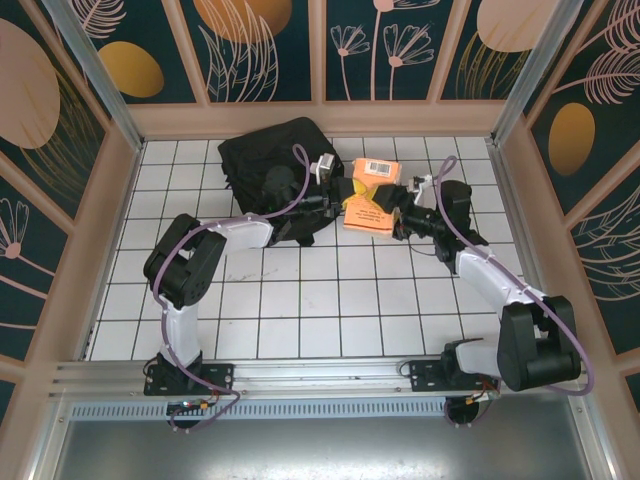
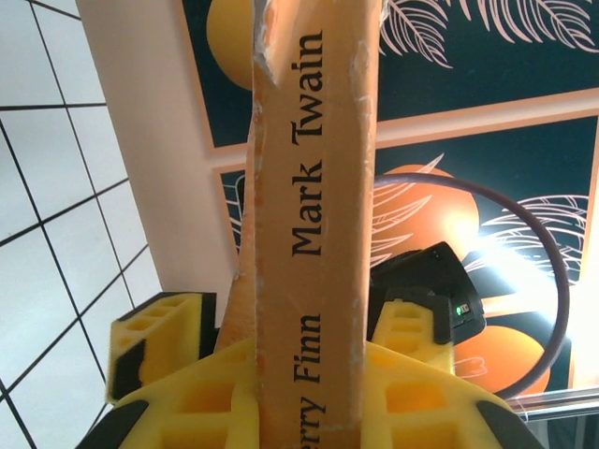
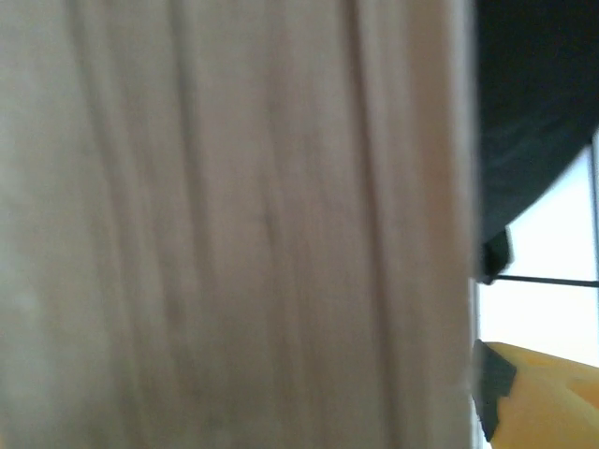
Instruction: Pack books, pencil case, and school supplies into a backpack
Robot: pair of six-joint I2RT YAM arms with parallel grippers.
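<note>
Orange-brown book [image 2: 314, 234]: closest to the left wrist camera, spine facing it, with "Mark Twain" and "Finn" printed in black along its length; the top corner is worn.
Left gripper [image 2: 285, 323]: jaws drawn in narrow and clamped on the book, with yellow fingers [image 2: 159, 346] pressed against either side of the spine.
Right wrist camera: a pale, blurred surface right up against the lens, probably the book; black fabric upper right and one yellow finger [image 3: 543, 393] lower right.
Right gripper [image 1: 400, 212]: at the book's right edge when seen from above; its jaws stand wide open, but I cannot tell whether they are touching the book.
Book's place: seen from above it sits between the two grippers, white label [image 1: 378, 167] showing, just beside the backpack's right side; it is held off the tiled table [image 1: 300, 300].
Backpack [image 1: 270, 160]: large, black and soft, at the far middle of the table, left of the book; its opening cannot be made out.
Step in hand: judged to be handing the book over to the right gripper, with the left arm carrying it.
Next move calls for: the right gripper to close on the book and the left to let go, the backpack's mouth to be found and held open, and the book turned edge-first to slide in without catching the fabric.
</note>
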